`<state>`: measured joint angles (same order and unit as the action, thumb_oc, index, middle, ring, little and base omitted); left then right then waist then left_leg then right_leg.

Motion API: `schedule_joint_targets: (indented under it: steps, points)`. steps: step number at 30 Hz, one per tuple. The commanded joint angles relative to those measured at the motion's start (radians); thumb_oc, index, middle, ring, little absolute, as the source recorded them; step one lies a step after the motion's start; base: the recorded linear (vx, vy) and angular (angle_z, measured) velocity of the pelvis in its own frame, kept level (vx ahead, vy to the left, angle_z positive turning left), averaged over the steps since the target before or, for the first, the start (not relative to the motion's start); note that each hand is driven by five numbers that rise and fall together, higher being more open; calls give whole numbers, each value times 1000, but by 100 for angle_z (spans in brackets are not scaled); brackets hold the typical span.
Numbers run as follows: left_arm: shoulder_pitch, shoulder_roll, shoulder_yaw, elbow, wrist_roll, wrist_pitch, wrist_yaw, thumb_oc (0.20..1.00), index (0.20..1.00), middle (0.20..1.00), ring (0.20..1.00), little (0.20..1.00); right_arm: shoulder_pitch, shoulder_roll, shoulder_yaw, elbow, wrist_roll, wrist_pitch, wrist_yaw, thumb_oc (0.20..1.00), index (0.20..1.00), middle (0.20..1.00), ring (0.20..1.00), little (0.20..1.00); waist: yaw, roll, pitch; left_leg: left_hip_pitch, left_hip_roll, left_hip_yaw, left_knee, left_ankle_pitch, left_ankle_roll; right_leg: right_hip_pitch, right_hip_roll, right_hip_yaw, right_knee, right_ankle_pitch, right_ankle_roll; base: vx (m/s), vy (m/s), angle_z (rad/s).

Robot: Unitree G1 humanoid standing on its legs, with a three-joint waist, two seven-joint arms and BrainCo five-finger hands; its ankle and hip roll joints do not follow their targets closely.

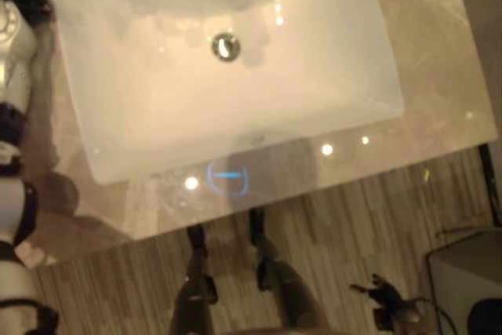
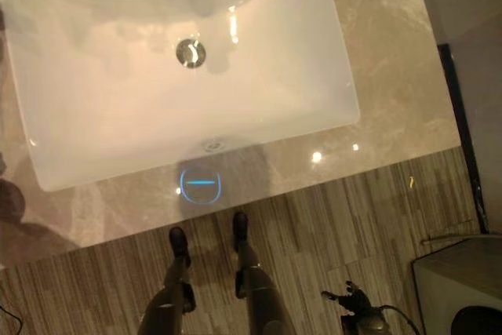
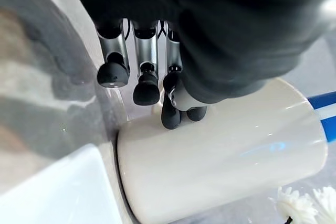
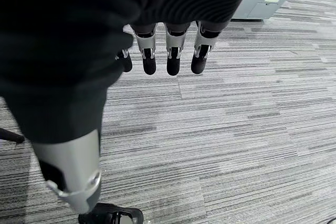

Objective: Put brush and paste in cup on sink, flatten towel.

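My left hand [image 3: 157, 72] holds the white cup [image 3: 220, 156], fingers curled; a blue-striped paste tube [image 3: 324, 113] pokes out at 3 o'clock. Glazed, slippery, breakable. Right hand [image 4: 168, 51] hangs relaxed above floor.

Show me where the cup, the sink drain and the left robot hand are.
cup [image 3: 220, 166]: left wrist view, on its white side wall.
sink drain [image 1: 226, 45]: left eye view, on the metal plug.
left robot hand [image 3: 146, 80]: left wrist view, on a finger.

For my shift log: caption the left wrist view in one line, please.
Left hand, fingers curled, holding a white cup standing beside the sink's rim, something blue-and-white at the cup's mouth.
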<state>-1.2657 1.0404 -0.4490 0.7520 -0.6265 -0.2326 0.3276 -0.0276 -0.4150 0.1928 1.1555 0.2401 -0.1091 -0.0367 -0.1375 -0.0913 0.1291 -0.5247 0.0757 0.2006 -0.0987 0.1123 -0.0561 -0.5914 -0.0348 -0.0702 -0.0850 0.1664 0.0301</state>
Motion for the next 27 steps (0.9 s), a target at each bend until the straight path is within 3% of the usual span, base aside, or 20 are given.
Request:
schedule_joint_targets:
  steps: [1, 6, 8, 9, 10, 11, 13, 14, 15, 16, 22, 26, 27]
  points:
    - [-36, -9, 22, 46, 49, -24, 26, 200, 200, 200, 200, 200, 33, -57, -8, 41, 24, 8, -6, 1000, 1000, 1000, 1000, 1000, -9, 31, 16, 16, 22, -88, 11, -44, 0, 60, -43, -15, -2, -35, 118, -37, -33, -1]
    - [43, -3, 111, 67, 92, 5, 65, 200, 200, 200, 200, 200, 36, -47, -10, 53, 7, 15, -9, 1000, 1000, 1000, 1000, 1000, 11, 37, 12, 58, 20, -87, 11, -49, -2, 101, -46, -22, -2, -46, 114, -9, -25, -2]
    - [164, -12, 219, -73, 78, -18, 101, 200, 200, 200, 200, 200, 40, -19, -29, 57, -9, 26, -20, 1000, 1000, 1000, 1000, 1000, 35, 37, 10, 90, 20, -88, 11, -57, -3, 136, -52, -37, -2, -55, 112, -8, -89, -11]
    - [553, -34, 506, -326, 167, -28, 131, 200, 200, 200, 200, 200, 68, 0, -67, 43, -19, 20, -19, 1000, 1000, 1000, 1000, 1000, 67, 45, 22, 154, 22, -82, 11, -71, -6, 201, -56, -50, -2, -74, 106, -10, -62, -10]
    - [565, -36, 518, -333, 168, -26, 131, 200, 200, 200, 200, 200, 67, -4, -63, 43, -18, 20, -19, 1000, 1000, 1000, 1000, 1000, 62, 47, 17, 147, 21, -81, 11, -67, -6, 194, -57, -49, -2, -71, 105, 5, -49, -11]
    - [878, -152, 717, -480, 170, -48, 118, 200, 200, 200, 200, 200, 88, 10, -94, 32, -43, 21, -13, 1000, 1000, 1000, 1000, 1000, 90, 46, 18, 200, 20, -75, 11, -78, -7, 244, -57, -60, -2, -89, 98, -18, -24, -11]
    - [1089, -261, 867, -570, 206, -58, 125, 200, 200, 200, 200, 200, 95, 13, -106, 26, -75, 26, -4, 1000, 1000, 1000, 1000, 1000, 113, 52, 11, 246, 19, -74, 11, -90, -7, 291, -59, -66, -2, -106, 93, -30, -19, -9]
    - [1097, -266, 874, -577, 208, -56, 125, 200, 200, 200, 200, 200, 95, 10, -102, 25, -75, 27, -4, 1000, 1000, 1000, 1000, 1000, 110, 53, 11, 246, 18, -73, 11, -88, -6, 291, -59, -65, -2, -104, 93, -46, 1, 45]
    - [1221, -350, 951, -633, 201, -69, 119, 200, 200, 200, 200, 200, 95, 5, -126, 32, -101, 31, -1, 1000, 1000, 1000, 1000, 1000, 129, 61, -2, 287, 19, -75, 11, -99, -3, 335, -62, -73, -2, -117, 91, -48, 14, 72]
    - [1284, -384, 983, -661, 220, -64, 112, 200, 200, 200, 200, 200, 89, 2, -136, 41, -110, 34, 0, 1000, 1000, 1000, 1000, 1000, 139, 67, -11, 305, 19, -77, 11, -102, 0, 354, -63, -78, -2, -122, 91, -49, 14, 68]
    - [1513, -522, 1126, -735, 333, -43, 105, 200, 200, 200, 200, 200, 95, 3, -150, 73, -161, 37, 15, 1000, 1000, 1000, 1000, 1000, 176, 78, -54, 376, 14, -89, 11, -114, 11, 437, -70, -98, -2, -144, 84, -88, 29, 5]
    - [1609, -587, 1203, -640, 411, -12, 150, 200, 200, 200, 200, 200, 105, 11, -149, 66, -183, 38, 20, 1000, 1000, 1000, 1000, 1000, 192, 76, -80, 412, 10, -98, 11, -117, 13, 489, -73, -114, -2, -155, 80, -79, 2, 12]
    - [1651, -606, 1209, -454, 407, 21, 158, 200, 200, 200, 200, 200, 114, 8, -146, 60, -194, 41, 22, 1000, 1000, 1000, 1000, 1000, 197, 78, -92, 434, 10, -96, 11, -123, 14, 512, -75, -119, -2, -162, 81, -69, -6, 11]
